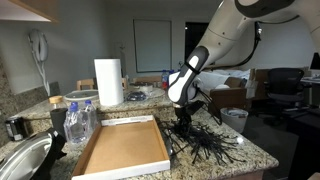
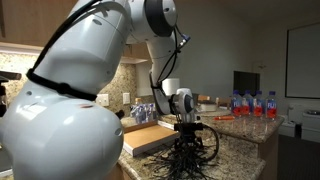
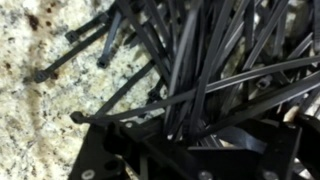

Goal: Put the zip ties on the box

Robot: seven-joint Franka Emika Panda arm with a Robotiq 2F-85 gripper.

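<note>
The zip ties [image 1: 207, 146] lie as a spiky black tangle on the granite counter, to the right of the box [image 1: 124, 151], a shallow brown cardboard tray. My gripper [image 1: 183, 123] points down into the left part of the tangle. In the other exterior view, the gripper [image 2: 186, 131] stands over the zip ties [image 2: 186, 156], with the box [image 2: 141, 138] beside it. In the wrist view a bunch of zip ties [image 3: 190, 70] converges between the jaws of my gripper [image 3: 196, 136], which are part open. The fingertips are buried in the strips.
A paper towel roll [image 1: 108, 82] stands behind the box. Plastic water bottles [image 1: 79, 121] and a round metal bowl [image 1: 22, 160] sit to its left. More bottles [image 2: 255, 103] line a far counter. The counter edge [image 1: 262, 158] runs close in front of the tangle.
</note>
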